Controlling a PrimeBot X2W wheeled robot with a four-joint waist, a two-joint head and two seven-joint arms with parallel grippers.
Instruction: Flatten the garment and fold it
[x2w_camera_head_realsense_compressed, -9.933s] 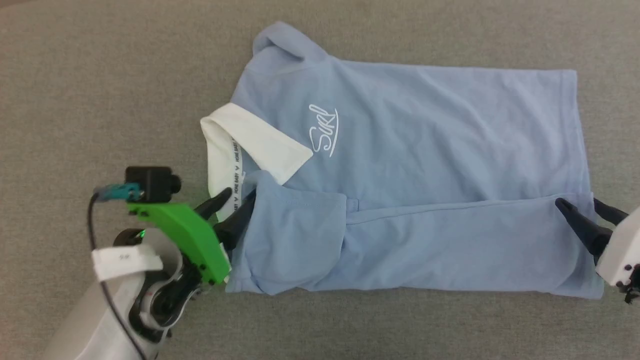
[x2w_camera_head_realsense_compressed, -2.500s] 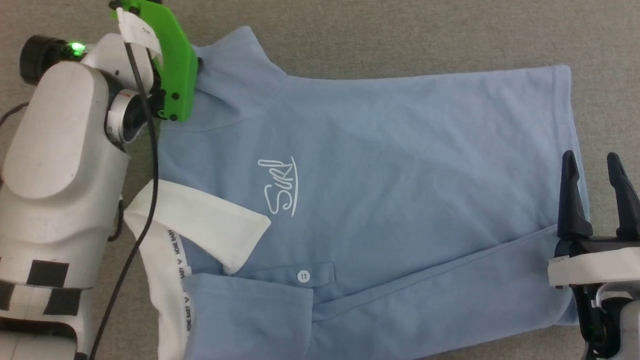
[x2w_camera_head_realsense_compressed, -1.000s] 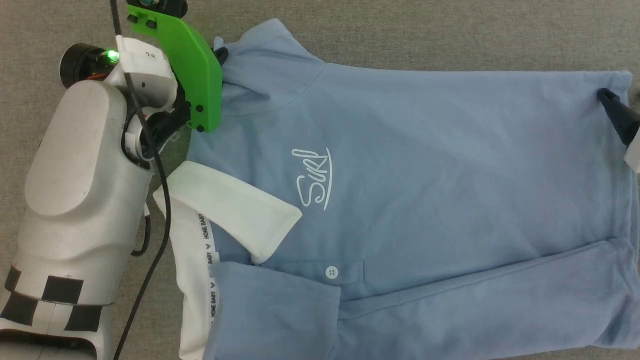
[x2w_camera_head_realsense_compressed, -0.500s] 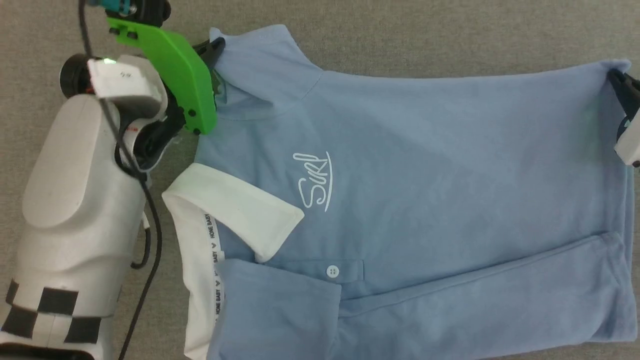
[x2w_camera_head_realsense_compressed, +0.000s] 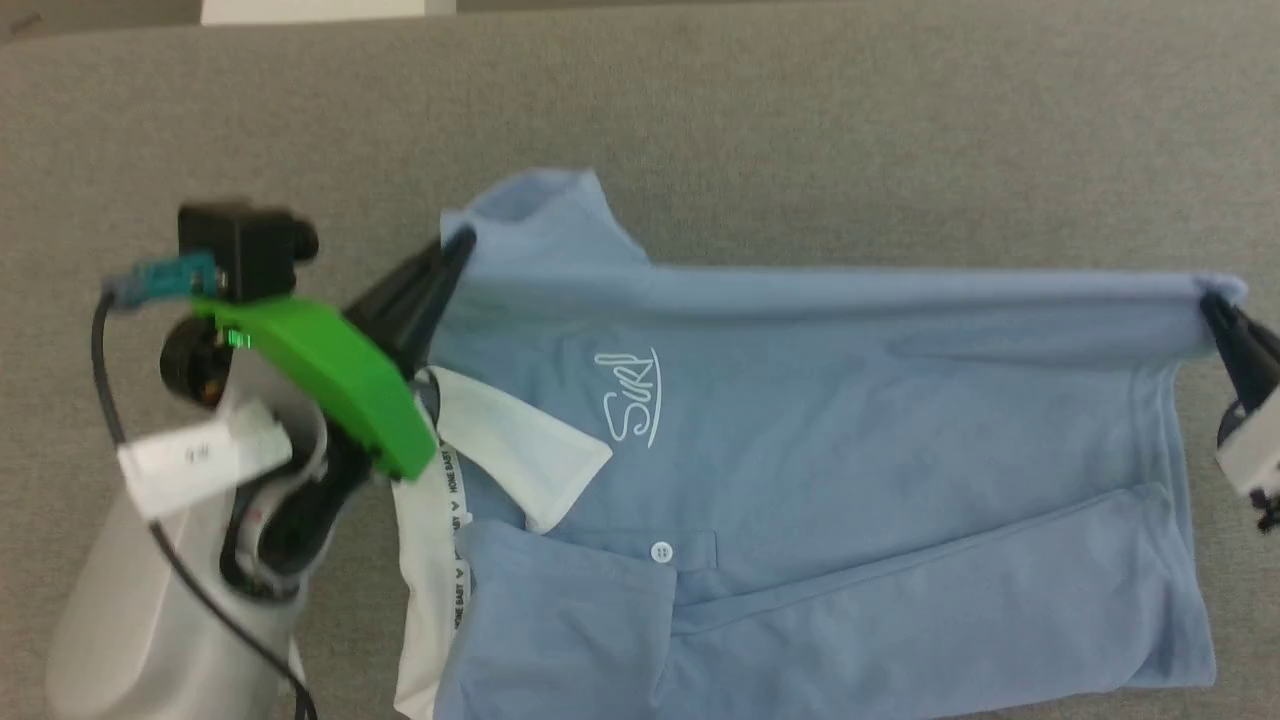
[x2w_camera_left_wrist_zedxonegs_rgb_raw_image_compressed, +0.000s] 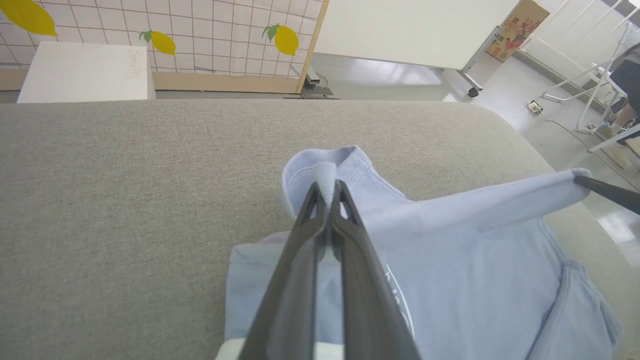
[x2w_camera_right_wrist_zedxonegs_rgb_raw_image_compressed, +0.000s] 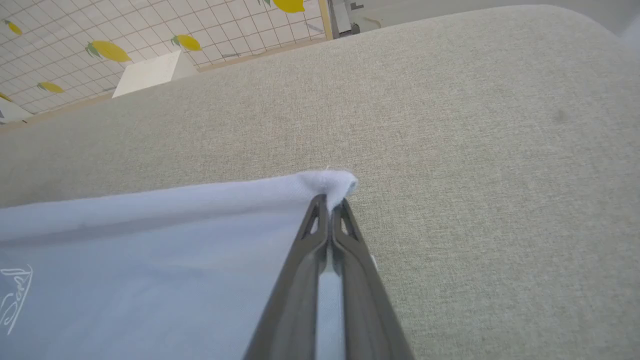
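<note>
The light blue shirt sprawls across the grey pad, well short of its far edge, hem toward the right end. The left gripper is clamped on fabric at the far sleeve, the right gripper pinches the far hem corner, and that far side stretches taut between them, raised off the pad. White collar, cursive logo and button face up; the near side lies folded over.
</note>
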